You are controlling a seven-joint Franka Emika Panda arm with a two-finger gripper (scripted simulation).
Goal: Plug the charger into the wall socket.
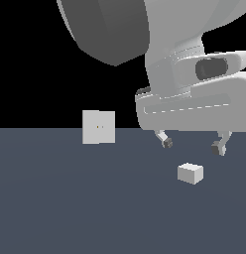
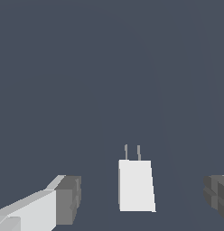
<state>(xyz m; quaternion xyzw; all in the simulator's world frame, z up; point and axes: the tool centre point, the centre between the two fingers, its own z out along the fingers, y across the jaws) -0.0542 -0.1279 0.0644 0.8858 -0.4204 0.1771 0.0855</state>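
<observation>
The charger (image 1: 190,173) is a small off-white block lying on the dark grey floor, toward the exterior view's right. In the wrist view the charger (image 2: 136,185) shows two thin prongs sticking out of one end. My gripper (image 1: 193,144) hangs open a little above the charger, its two fingers spread wide to either side of it and not touching it. In the wrist view the gripper (image 2: 143,203) has one fingertip (image 2: 67,200) on each side of the block. The wall socket (image 1: 98,127) is an upright off-white square plate with two tiny dots, standing farther back at the exterior view's left.
The dark grey floor (image 1: 70,198) stretches flat around both things. The arm's large grey and white body (image 1: 159,49) fills the upper part of the exterior view.
</observation>
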